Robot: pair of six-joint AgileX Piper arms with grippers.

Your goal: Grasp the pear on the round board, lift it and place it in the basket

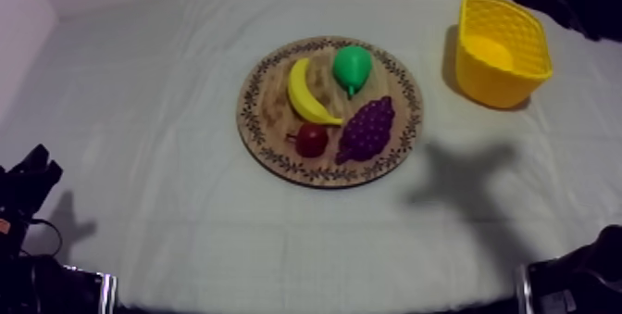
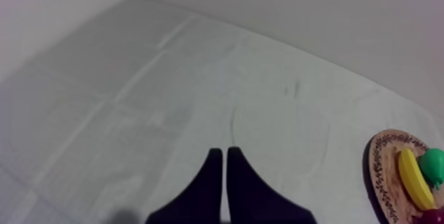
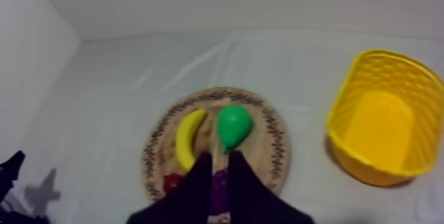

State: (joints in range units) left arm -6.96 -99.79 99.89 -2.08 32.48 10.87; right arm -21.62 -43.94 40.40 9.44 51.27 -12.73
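The pear [image 1: 352, 66] is lying on the wooden board [image 1: 264, 105], on its far part, with its thin end pointing toward the near side. The banana [image 1: 305, 95] is lying just beside the pear, toward my left. The small red fruit [image 1: 312, 139] is sitting on the near side of the banana, left of the grapes [image 1: 367, 128]. The yellow basket [image 1: 491, 81] is standing on the cloth [image 1: 139, 105], well apart from the board, toward my right.

The right gripper [image 3: 221, 155] is hanging high up, off to the right of the board. Its two fingers are standing a little apart and are holding nothing, and the purple of the grapes is showing through the narrow gap. From this camera the fingers are covering most of the grapes and the red fruit is peeking out beside one finger, while the top view is giving both fruits whole. The right wrist view is also looking down into the basket to its bare floor. The top view is adding a dark shadow [image 1: 463, 169] on the cloth, near the board and the basket.

The left gripper [image 2: 223, 152] is pointing across bare cloth, well apart from the board. Its fingers are lying together as a narrow wedge, with nothing in them. Its camera is catching the board's edge with parts of the banana and the pear.
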